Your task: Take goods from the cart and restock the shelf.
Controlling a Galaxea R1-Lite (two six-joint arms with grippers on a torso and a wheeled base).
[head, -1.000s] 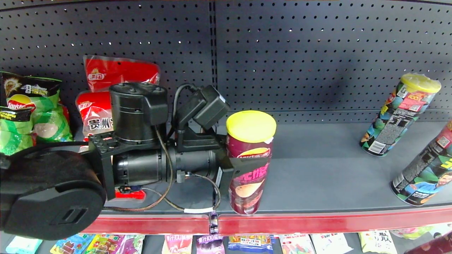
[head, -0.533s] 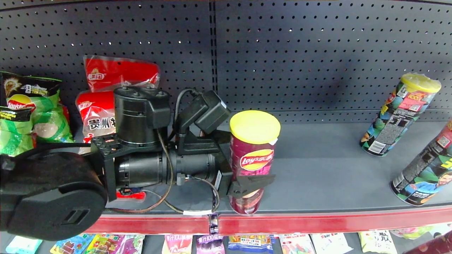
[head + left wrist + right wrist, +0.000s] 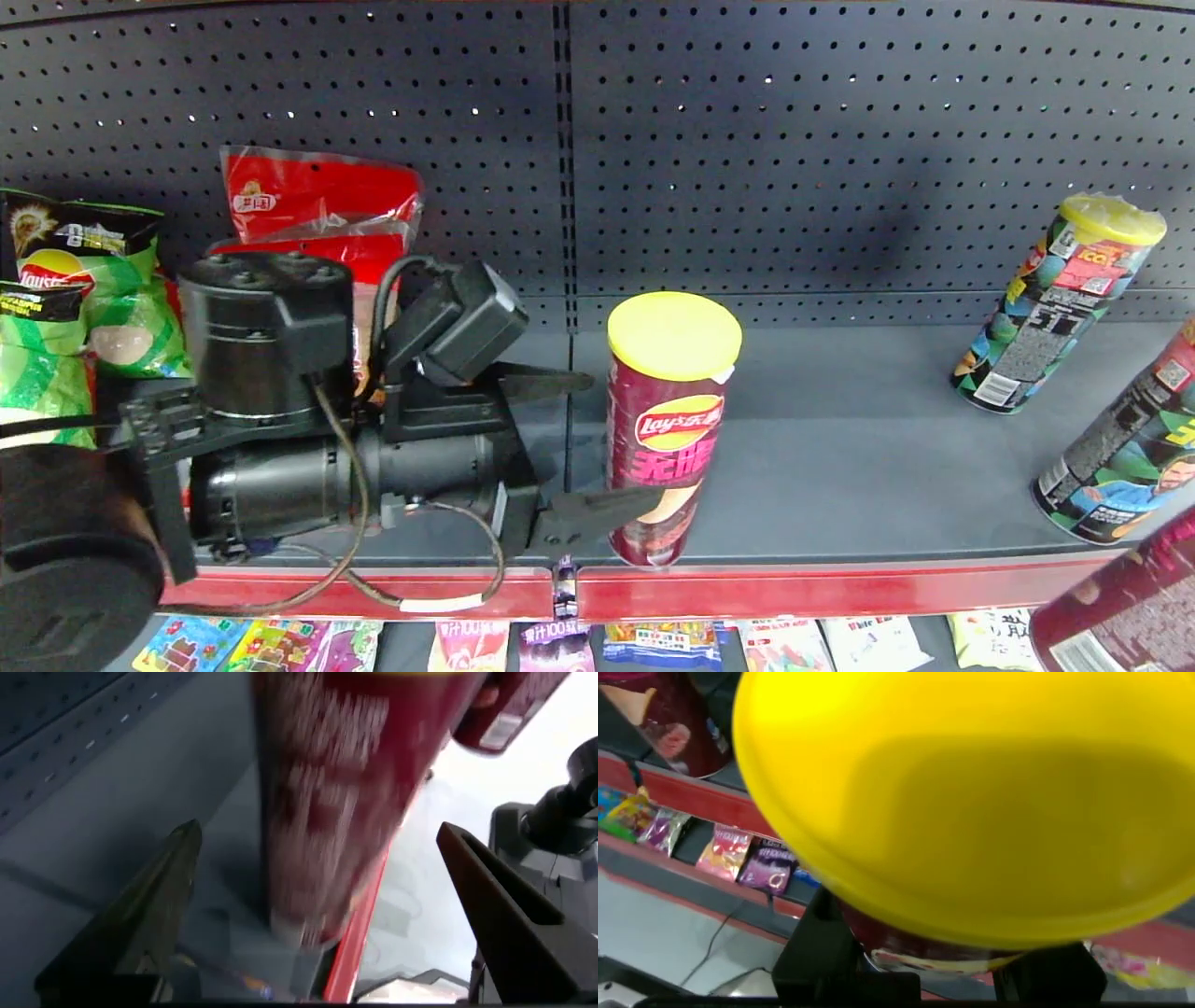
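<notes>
Nearest, at the lower right corner of the head view, the second chip can [image 3: 1120,607] is gripped in the right claw [image 3: 934,952]. The claw's dark fingers sit on either side of the tube below its yellow lid [image 3: 971,793], and the can is off the shelf [image 3: 840,467], in front of and below its red front lip [image 3: 840,583].

Just behind that lip stands the purple chip can [image 3: 667,429], upright on the shelf floor, near the middle. The left claw [image 3: 620,437] is spread wide, one finger on each side of the can's near flank. The wrist view shows a gap on both sides, so it grips nothing.

These cans look like light paperboard tubes: stiff enough to pinch, but the wall would dent under a hard squeeze and the glossy sleeve may slip. Tall and narrow, they would tip easily. The middle of the body looks the best place to hold; the snap-on lid could pop off.

Farther back on the left, green chip bags [image 3: 56,308] and red snack bags [image 3: 317,196] lean on the pegboard back wall [image 3: 794,140]. Two patterned cans [image 3: 1060,299] stand well apart at the right end. Small packets [image 3: 653,644] line the lower shelf.
</notes>
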